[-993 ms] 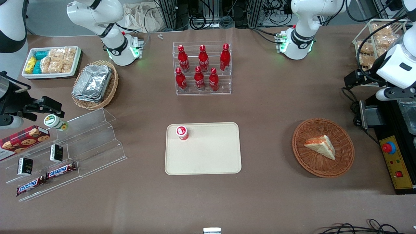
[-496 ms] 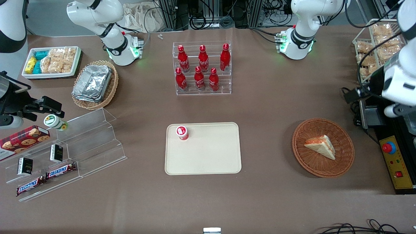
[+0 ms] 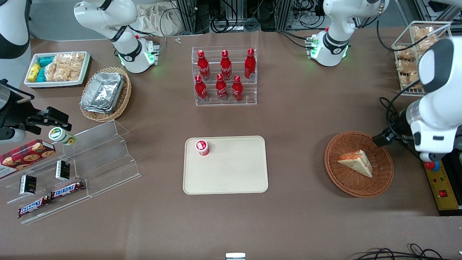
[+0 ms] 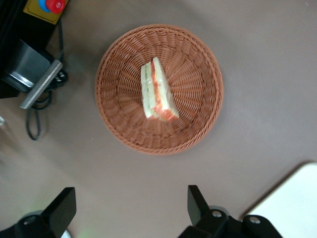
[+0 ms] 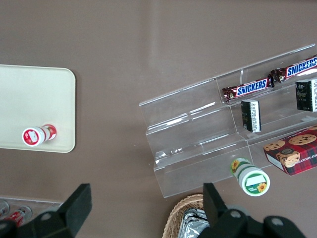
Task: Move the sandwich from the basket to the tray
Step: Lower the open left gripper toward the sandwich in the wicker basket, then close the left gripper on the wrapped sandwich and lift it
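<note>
Sandwich (image 3: 356, 163) lying on its side in the round reddish-brown basket (image 3: 382, 180), filling edge of orange-red and green showing, untouched. Same sandwich (image 4: 157, 92) seen from above in the left wrist view, resting near the middle of the basket (image 4: 198, 59).

Gripper (image 4: 130, 208) hanging in the air roughly over the basket, well clear of the wicker; jaws spread wide apart, nothing between them, both dark fingers (image 4: 197, 201) visible. In the front view only a dark part of the gripper (image 3: 382, 139) peeking out from under the white arm, over the basket's rim toward the working arm's end of the table.

Tray (image 3: 234, 180) flat on the table, well apart from the basket, toward the parked arm's end. On the tray, a small red-and-white cup (image 3: 202, 147) standing upright near the corner farthest from the basket and from the front camera. Corner of the tray (image 4: 297, 203) also showing in the left wrist view.

Farther from the front camera than the basket, and nearer the middle of the table: clear rack of red bottles (image 3: 225, 76). Just beside the basket, at the table's edge toward the working arm's end: yellow control box with a red button (image 3: 441, 186). Farther from the front camera than that box: wire basket of bagged snacks (image 3: 411, 57).
</note>
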`<action>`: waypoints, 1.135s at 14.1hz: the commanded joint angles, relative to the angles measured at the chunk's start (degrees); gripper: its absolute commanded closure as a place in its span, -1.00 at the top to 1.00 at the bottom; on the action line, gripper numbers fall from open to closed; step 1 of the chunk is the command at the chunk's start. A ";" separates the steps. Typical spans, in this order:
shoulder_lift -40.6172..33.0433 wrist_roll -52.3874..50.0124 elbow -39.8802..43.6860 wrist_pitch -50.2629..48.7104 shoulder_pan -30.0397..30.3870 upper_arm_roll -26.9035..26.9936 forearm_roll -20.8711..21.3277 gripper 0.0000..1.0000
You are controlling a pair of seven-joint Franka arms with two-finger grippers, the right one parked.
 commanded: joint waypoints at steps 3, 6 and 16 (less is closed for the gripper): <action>0.73 -4.10 -9.05 11.68 0.12 3.91 -5.02 1.00; 2.74 -4.88 -16.98 20.74 0.03 4.00 -5.02 1.00; 13.21 -9.90 -20.69 36.85 0.03 4.09 -5.02 1.00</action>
